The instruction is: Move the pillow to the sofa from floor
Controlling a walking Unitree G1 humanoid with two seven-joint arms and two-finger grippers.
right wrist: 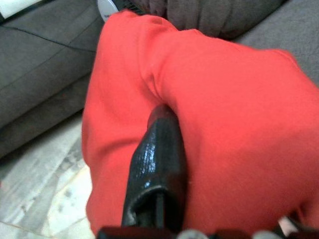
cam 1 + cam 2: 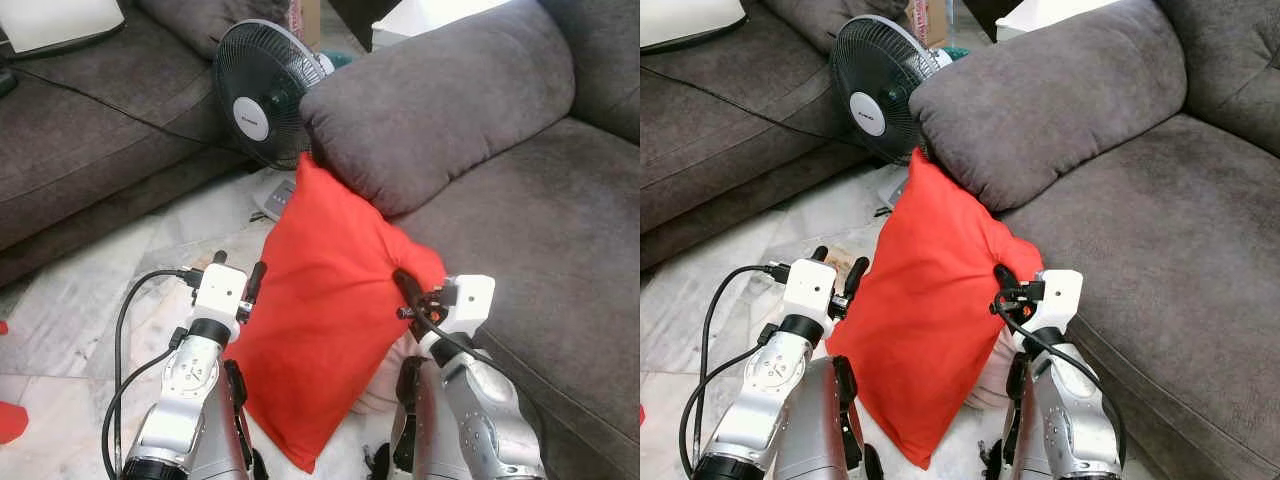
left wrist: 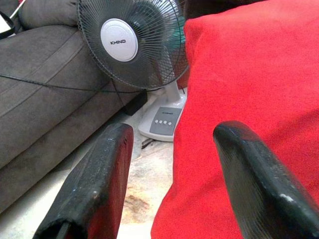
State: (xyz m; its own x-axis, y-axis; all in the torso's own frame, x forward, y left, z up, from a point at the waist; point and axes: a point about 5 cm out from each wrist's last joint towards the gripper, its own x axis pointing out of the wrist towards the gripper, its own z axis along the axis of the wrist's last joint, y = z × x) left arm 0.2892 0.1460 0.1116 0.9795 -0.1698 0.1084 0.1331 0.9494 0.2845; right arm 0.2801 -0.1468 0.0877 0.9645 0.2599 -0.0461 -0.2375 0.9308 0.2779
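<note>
One red pillow [image 2: 320,320], soft and cloth-covered, was held upright between the two arms, its top corner against the grey sofa [image 2: 560,240] cushion and its lowest corner hanging free beneath the fingers. Right gripper [image 2: 410,295]: closed on the pillow's edge, one black finger [image 1: 157,164] sunk into a deep fold of fabric that bulged around it; the other finger was hidden behind the cloth. Left gripper [image 2: 240,290]: fingers spread wide, one finger [image 3: 254,174] lying against the red face, the other [image 3: 94,179] standing clear of it over the floor, so that this side pressed rather than pinched. Beyond the left fingers stood one dark table fan [image 2: 262,90] on a white base, close to the pillow's upper corner; a second grey sofa section [image 2: 90,150] lay further out. Handling judgement: light, limp, compressible, not fragile and not slippery; it sagged and creased where gripped, so a pinch well into the bunched edge should hold better than one at a corner. Swinging it risks brushing the fan.
</note>
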